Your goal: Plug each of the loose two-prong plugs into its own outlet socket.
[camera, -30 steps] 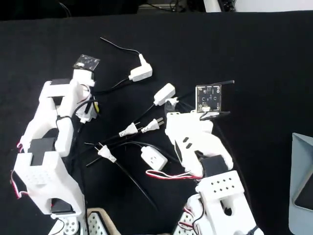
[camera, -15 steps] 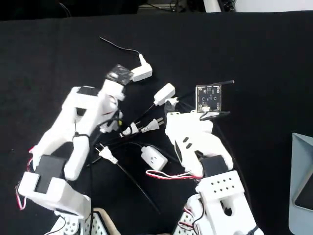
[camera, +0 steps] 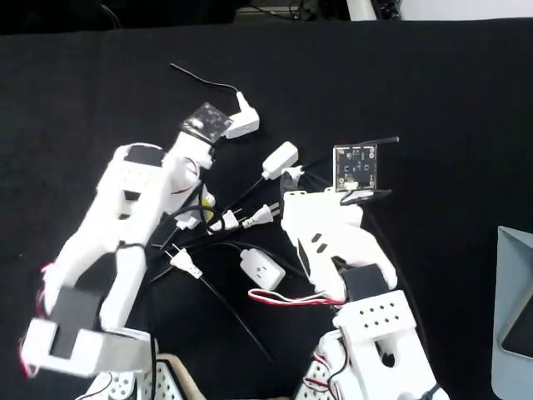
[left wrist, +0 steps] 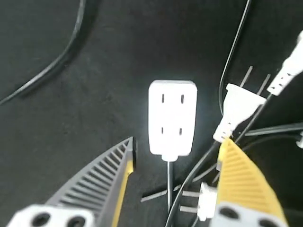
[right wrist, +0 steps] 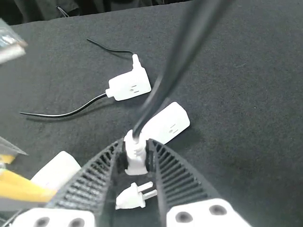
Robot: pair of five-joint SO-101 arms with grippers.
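White plug point(right wrist: 134, 159) sits pinched in the right gripper point(right wrist: 137, 145); the left gripper point(left wrist: 176, 144) hangs spread over a white socket block point(left wrist: 172, 113).

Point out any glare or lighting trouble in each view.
Left wrist view: the white outlet block glares, with a halo on the black cloth. Right wrist view: even light, no glare on the socket. High view: black cables nearly vanish against the cloth.
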